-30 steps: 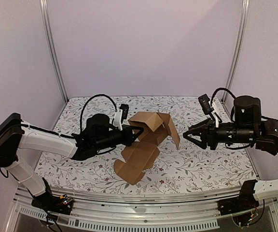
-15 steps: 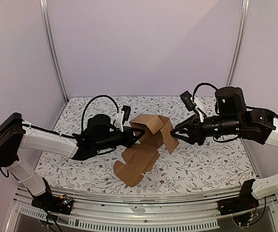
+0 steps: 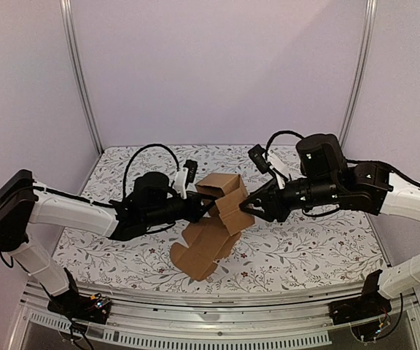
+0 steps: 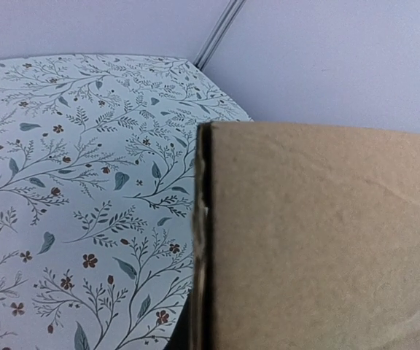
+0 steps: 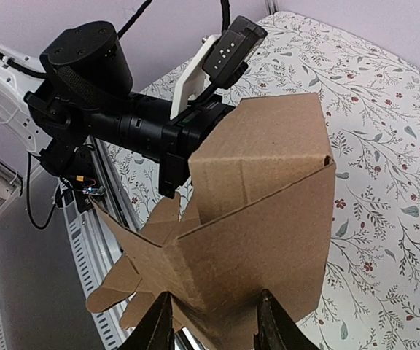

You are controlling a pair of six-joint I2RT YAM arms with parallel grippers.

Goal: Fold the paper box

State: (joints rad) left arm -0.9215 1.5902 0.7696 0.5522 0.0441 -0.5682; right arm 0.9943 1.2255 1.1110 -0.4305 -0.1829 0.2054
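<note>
So here's where we're at: the paper box [image 3: 217, 219] sits dead centre of the overhead view, half folded. Its upper part is already bent into a rough cube shape and held up between the two arms, while the loose flat flaps hang toward the lower middle of the frame and look like they reach the flowery worktop [image 3: 312, 248]. The left end effector [image 3: 204, 206] comes in from the left and is clamped tight on a side wall of the box; its own camera sees brown cardboard filling the lower right of the picture, with the flowery worktop and walls in plain view beside it. The right end effector [image 3: 248, 208] is up against the right edge, and in its wrist view the two fingers [image 5: 159, 328] stand apart at the bottom of the frame, straddling a folded corner without pinching it yet. We reckon we're mid-fold, at the step of getting a second hold so a wall can be squared up. Next move probably calls for the right side to close on that corner while the left holds firm, then bend the panel along its crease without tearing it or twisting it loose.
</note>
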